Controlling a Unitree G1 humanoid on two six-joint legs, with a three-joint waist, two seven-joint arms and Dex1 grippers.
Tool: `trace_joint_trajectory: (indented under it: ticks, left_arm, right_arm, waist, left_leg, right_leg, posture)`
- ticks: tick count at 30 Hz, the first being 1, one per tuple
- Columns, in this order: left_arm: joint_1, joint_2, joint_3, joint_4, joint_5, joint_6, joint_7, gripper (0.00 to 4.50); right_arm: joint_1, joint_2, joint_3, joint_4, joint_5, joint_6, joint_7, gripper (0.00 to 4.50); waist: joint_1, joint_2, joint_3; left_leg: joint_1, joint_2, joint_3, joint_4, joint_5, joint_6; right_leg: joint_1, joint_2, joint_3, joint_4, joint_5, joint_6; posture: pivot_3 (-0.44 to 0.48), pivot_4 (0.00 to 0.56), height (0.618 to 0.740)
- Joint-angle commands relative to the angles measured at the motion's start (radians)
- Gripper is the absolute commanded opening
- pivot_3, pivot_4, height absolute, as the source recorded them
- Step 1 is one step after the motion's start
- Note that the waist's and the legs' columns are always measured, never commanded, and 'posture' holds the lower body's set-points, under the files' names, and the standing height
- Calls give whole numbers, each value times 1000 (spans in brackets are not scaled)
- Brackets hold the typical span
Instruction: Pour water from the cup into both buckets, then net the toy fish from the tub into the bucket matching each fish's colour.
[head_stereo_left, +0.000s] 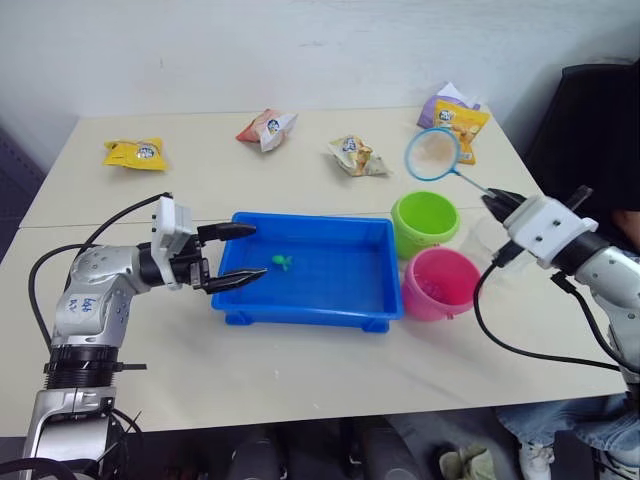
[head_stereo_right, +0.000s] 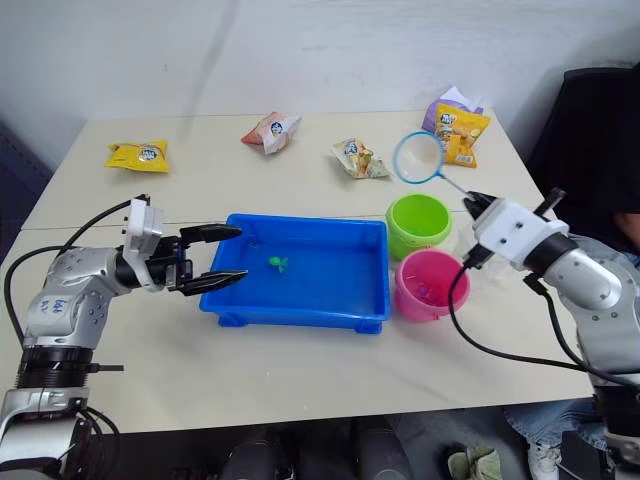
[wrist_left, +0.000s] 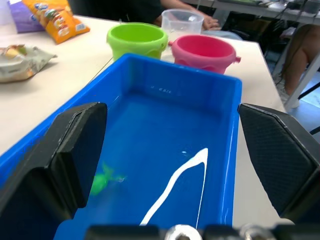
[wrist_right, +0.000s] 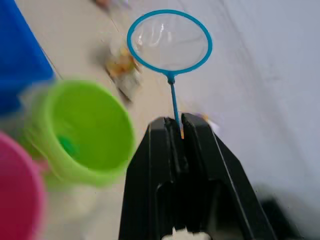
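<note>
The blue tub (head_stereo_left: 300, 318) lies mid-table with water and one green toy fish (head_stereo_left: 282, 262) in it. My left gripper (head_stereo_left: 232, 256) is open, its fingers reaching over the tub's left end wall. Right of the tub stand the lime green bucket (head_stereo_left: 425, 222) and, nearer, the pink bucket (head_stereo_left: 440, 283). A small green thing (wrist_right: 67, 146) lies inside the green bucket. The clear cup (wrist_left: 182, 21) stands just right of the buckets. My right gripper (head_stereo_left: 497, 200) is shut on the net's thin handle, and the net's blue hoop (head_stereo_left: 432, 154) hangs in the air beyond the green bucket.
Snack packets lie along the far side of the table: yellow (head_stereo_left: 135, 153), red and white (head_stereo_left: 266, 127), a pale one (head_stereo_left: 357, 157), orange on purple (head_stereo_left: 455, 120). A person sits close by the table's right edge (head_stereo_left: 600, 110).
</note>
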Motion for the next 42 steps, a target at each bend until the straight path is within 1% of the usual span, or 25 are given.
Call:
trace_joint_trajectory:
  ticks: [1,2,4,7,10,14,22,26,29,32,36,42]
  left_arm:
    - [36,50,64,10,-1,-51,-24,4484]
    - [46,58,70,15,0,-60,-27,4484]
    - [62,70,81,21,1,-73,-28,4484]
    - [106,97,96,24,13,-94,-30,4484]
    - [149,116,105,20,20,-107,-30,4484]
    - [178,126,109,5,19,-106,-17,4484]
    - [186,134,108,-6,16,-92,-10,4484]
    - [190,137,109,-11,17,-87,-9,4484]
    - [193,136,106,-17,20,-84,-7,4484]
    - [192,135,106,-20,20,-80,-5,4484]
    - [188,139,106,-8,31,-92,-5,4484]
    - [160,139,96,9,35,-84,-23,4484]
  right_arm:
    - [-37,-51,52,-187,202,333,97,0]
    - [-48,-60,71,-215,227,404,105,0]
    - [-76,-70,115,-249,230,484,113,0]
    - [-115,-91,189,-283,238,660,106,0]
    - [-145,-88,233,-293,233,747,103,0]
    - [-199,-80,351,-259,158,759,124,0]
    - [-343,58,540,-100,-21,691,124,0]
    - [-412,123,629,-23,-126,612,139,0]
    - [-442,207,634,25,-146,600,131,0]
    - [-453,269,629,64,-179,577,118,0]
    - [-454,343,590,76,-174,582,105,0]
    - [-411,368,532,9,-136,548,140,0]
  waist:
    - [3,0,0]
    - [5,0,0]
    - [9,0,0]
    - [15,0,0]
    - [15,-1,0]
    - [14,-1,-1]
    - [9,-1,-1]
    - [9,-1,-1]
    - [8,-1,-1]
    - [8,-1,-1]
    - [8,-1,-1]
    - [9,-1,-1]
  left_leg:
    - [0,0,0,0,0,0]
    - [0,0,-1,0,0,0]
    - [0,-1,-2,0,-1,1]
    - [-1,-1,-2,0,-1,2]
    - [-3,-2,-3,0,-2,3]
    - [-3,-2,-3,0,-2,3]
    - [-3,-2,-2,0,-2,3]
    - [-3,-2,-1,0,-2,3]
    - [-3,-2,-1,0,-2,3]
    - [-4,-2,0,0,-2,3]
    - [-4,-2,0,0,-2,3]
    - [-4,-2,0,0,-2,3]
  right_leg:
    - [0,-1,0,0,0,0]
    - [0,-1,0,0,0,0]
    - [1,-2,-1,-1,0,0]
    - [0,-3,-2,-2,0,0]
    - [0,-4,-3,-3,0,-1]
    - [0,-4,-3,-3,0,0]
    - [-2,-3,-3,-3,0,0]
    - [-2,-3,-5,-3,0,0]
    - [-2,-2,-5,-2,0,0]
    - [-3,-2,-5,-1,0,0]
    - [-3,-3,-6,-2,0,0]
    - [-3,-3,-6,-2,0,0]
  posture:
    - [0,150,739]
    - [0,150,739]
    - [0,150,739]
    - [0,150,739]
    - [0,150,739]
    - [0,150,739]
    - [0,150,739]
    - [0,150,739]
    - [0,150,739]
    - [0,150,739]
    - [0,150,739]
    - [0,150,739]
